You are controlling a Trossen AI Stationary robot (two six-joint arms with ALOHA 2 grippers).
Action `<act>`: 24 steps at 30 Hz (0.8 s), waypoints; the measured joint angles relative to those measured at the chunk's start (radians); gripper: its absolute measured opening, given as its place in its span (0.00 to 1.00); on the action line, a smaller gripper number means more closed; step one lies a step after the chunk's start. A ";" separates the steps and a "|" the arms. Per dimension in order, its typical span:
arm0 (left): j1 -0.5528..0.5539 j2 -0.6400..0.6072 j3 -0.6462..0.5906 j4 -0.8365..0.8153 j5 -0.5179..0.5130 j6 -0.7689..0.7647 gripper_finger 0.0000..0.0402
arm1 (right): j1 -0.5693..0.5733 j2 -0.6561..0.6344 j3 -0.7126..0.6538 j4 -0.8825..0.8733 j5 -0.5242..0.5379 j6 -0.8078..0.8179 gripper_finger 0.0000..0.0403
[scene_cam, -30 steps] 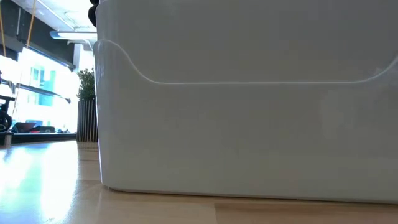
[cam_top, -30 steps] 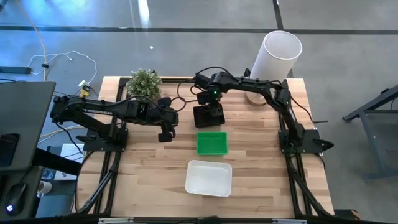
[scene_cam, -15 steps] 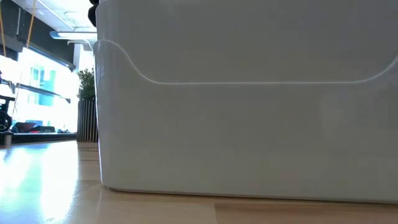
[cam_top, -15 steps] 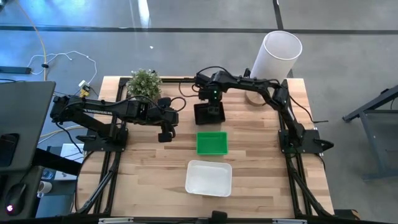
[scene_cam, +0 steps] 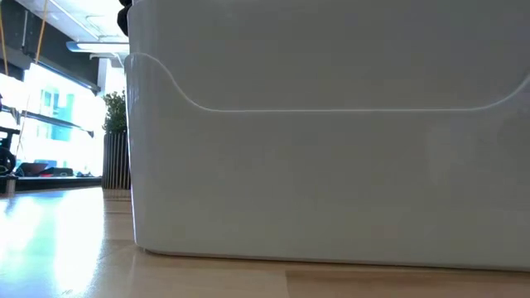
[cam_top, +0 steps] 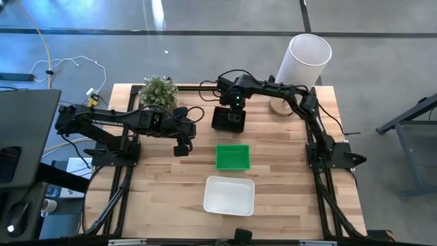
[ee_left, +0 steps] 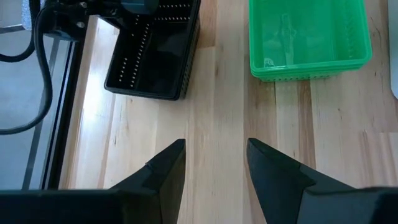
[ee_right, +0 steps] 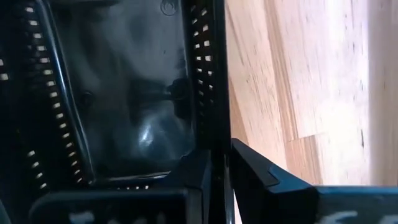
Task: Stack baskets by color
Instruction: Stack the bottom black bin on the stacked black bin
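A black basket (cam_top: 228,119) with perforated sides lies at the table's far middle, and my right gripper (cam_top: 234,106) points down at its far side, shut on its wall (ee_right: 217,134). A green basket (cam_top: 233,156) rests flat on the wood nearer to me. A white basket (cam_top: 229,195) stands closer still and fills the low view (scene_cam: 331,165). My left gripper (cam_top: 181,147) hangs open left of the green basket, nothing between its fingers (ee_left: 214,162). Its wrist view shows the black basket (ee_left: 155,56) and the green one (ee_left: 308,37). My right gripper pinches the black basket's perforated side wall (ee_right: 217,134) at the basket's far side. One finger (ee_right: 199,177) stands inside the basket and the other (ee_right: 258,174) outside. The fingers come from above, pointing down. Whether the basket is clear of the table I cannot tell.
A small potted plant (cam_top: 159,90) stands at the far left corner and a tall white cylinder (cam_top: 304,65) at the far right corner. Bare wood lies to the left and right of the three baskets.
My right gripper has gone a little toward the table's far edge and rolled about its own axis. The black basket has gone with it, away from the green basket, and has turned slightly.
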 joint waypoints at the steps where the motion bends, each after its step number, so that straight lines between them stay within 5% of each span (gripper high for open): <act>1: 0.000 0.000 0.000 0.000 0.000 0.000 0.39 | 0.001 0.000 0.000 0.002 0.000 -0.012 0.10; 24: 0.000 0.000 0.000 0.000 0.000 0.000 0.39 | 0.074 0.000 0.000 0.016 0.055 -0.301 0.10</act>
